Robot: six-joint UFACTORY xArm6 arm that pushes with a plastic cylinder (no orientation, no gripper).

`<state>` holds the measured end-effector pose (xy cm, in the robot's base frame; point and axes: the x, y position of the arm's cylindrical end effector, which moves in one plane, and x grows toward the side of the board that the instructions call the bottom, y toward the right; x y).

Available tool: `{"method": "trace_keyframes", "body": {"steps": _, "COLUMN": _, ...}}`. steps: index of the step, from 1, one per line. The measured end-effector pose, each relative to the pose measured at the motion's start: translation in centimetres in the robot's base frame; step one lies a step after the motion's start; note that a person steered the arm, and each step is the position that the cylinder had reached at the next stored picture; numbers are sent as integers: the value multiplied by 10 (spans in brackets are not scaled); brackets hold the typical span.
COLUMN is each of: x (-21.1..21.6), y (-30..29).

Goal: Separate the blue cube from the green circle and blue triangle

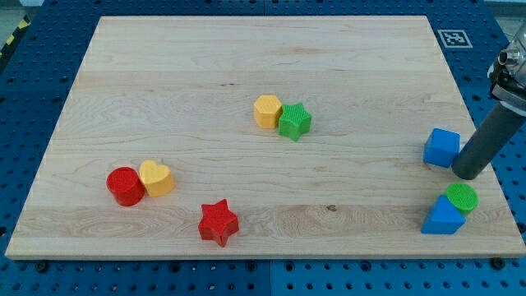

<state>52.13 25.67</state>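
The blue cube (442,148) sits near the board's right edge. Below it, the green circle (462,197) touches the blue triangle (442,218) at the board's lower right corner. A gap of bare wood lies between the cube and that pair. My tip (468,173) stands just right of and slightly below the blue cube, close to or touching it, and above the green circle.
A yellow hexagon (267,111) touches a green star (294,121) at mid-board. A red cylinder (125,186) touches a yellow heart (155,178) at lower left. A red star (218,222) lies near the bottom edge. The wooden board's right edge (472,115) is close to my tip.
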Motion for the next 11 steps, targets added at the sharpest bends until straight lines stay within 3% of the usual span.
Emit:
{"method": "trace_keyframes", "body": {"steps": 4, "x": -25, "y": 0}}
{"method": "trace_keyframes", "body": {"steps": 6, "x": -74, "y": -19}}
{"method": "trace_keyframes", "body": {"steps": 8, "x": -12, "y": -17}}
{"method": "trace_keyframes", "body": {"steps": 10, "x": -5, "y": -22}}
{"method": "trace_keyframes", "body": {"steps": 11, "x": -39, "y": -44}}
